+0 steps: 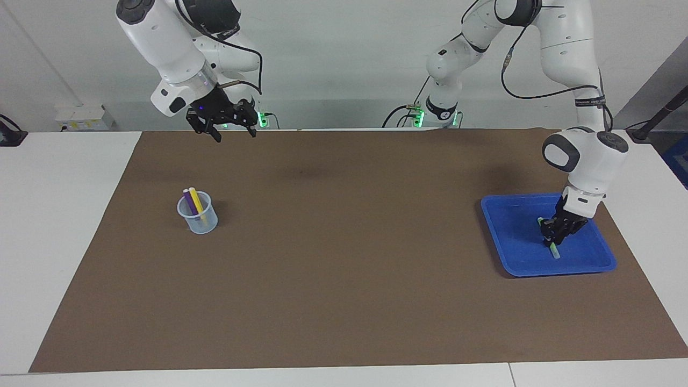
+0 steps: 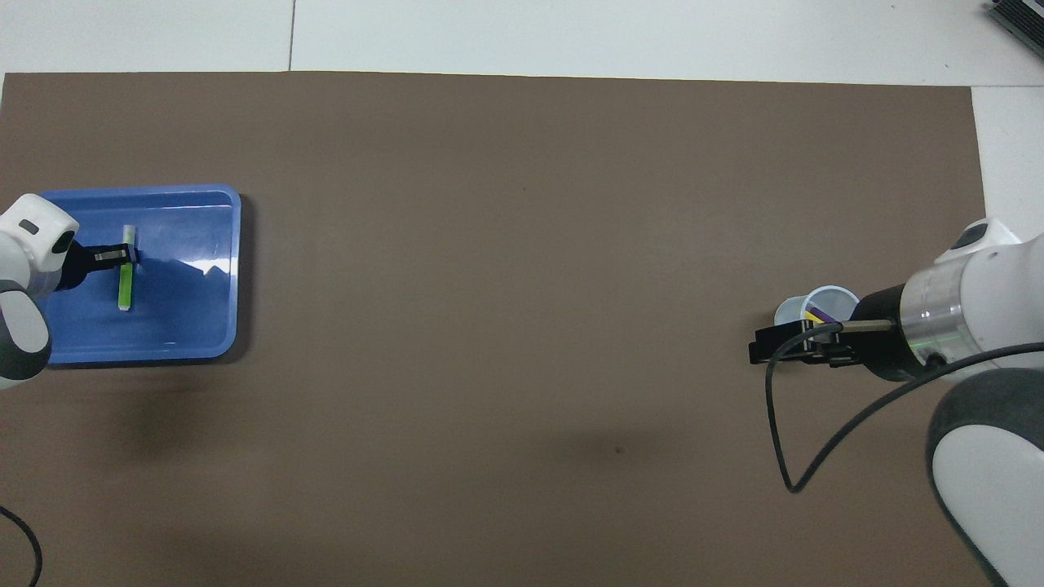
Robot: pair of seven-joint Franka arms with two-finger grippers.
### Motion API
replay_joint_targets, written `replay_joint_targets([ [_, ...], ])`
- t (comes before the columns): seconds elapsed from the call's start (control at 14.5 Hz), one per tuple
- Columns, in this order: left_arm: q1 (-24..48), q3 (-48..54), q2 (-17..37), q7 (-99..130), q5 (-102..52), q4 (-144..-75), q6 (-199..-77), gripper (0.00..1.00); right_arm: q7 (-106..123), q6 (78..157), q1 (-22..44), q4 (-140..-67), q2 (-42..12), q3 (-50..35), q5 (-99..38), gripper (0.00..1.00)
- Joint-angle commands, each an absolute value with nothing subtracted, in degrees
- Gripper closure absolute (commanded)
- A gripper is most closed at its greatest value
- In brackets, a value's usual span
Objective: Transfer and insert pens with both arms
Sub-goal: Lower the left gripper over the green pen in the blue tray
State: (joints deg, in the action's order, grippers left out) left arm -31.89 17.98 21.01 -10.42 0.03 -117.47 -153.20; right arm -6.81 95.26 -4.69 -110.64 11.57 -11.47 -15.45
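A white surface (image 1: pixel 64 215) carries a brown mat (image 1: pixel 344 252) across most of its width. At the left arm's end of the mat sits a blue tray (image 1: pixel 510 258), and at the right arm's end a small clear cup (image 1: pixel 200 221).

The left arm (image 1: pixel 583 156) reaches down into the tray. Its tool, the left gripper (image 1: pixel 553 235), has its fingers closing on the green pen (image 1: pixel 553 250), not yet clamped around the shaft near the pen's end nearer the robots. The pen lies on the tray floor, lengthwise away from the robots; from overhead its green end (image 2: pixel 124 292) sticks out on one side of the tool and its pale cap (image 2: pixel 128 236) on the other.

The right arm (image 1: pixel 161 43) waits with its tool, the right gripper (image 1: pixel 234 134), raised high over the cup's end of the mat, fingers spread apart and holding nothing.

The purple pen (image 1: pixel 189 202) and yellow pen (image 1: pixel 195 201) stand leaning in the cup, well apart from both tools.
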Motion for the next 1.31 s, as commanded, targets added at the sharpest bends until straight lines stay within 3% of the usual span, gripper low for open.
replay_joint_targets([
  [0.0, -31.38, 17.93, 21.53, -8.88, 1.23, -117.51, -153.54, 0.75, -7.29, 95.1, -5.27, -111.8, 12.74, -11.6, -17.14, 0.0],
  [0.34, -31.38, 17.93, 21.53, -8.79, 1.23, -117.51, -153.54, 0.89, -7.29, 95.1, -5.27, -111.8, 12.74, -11.6, -17.14, 0.0],
  [1.24, -31.29, 17.93, 21.53, -8.53, 1.23, -117.25, -153.11, 1.0, -7.38, 95.18, -5.62, -111.8, 12.74, -11.6, -17.14, 0.0],
])
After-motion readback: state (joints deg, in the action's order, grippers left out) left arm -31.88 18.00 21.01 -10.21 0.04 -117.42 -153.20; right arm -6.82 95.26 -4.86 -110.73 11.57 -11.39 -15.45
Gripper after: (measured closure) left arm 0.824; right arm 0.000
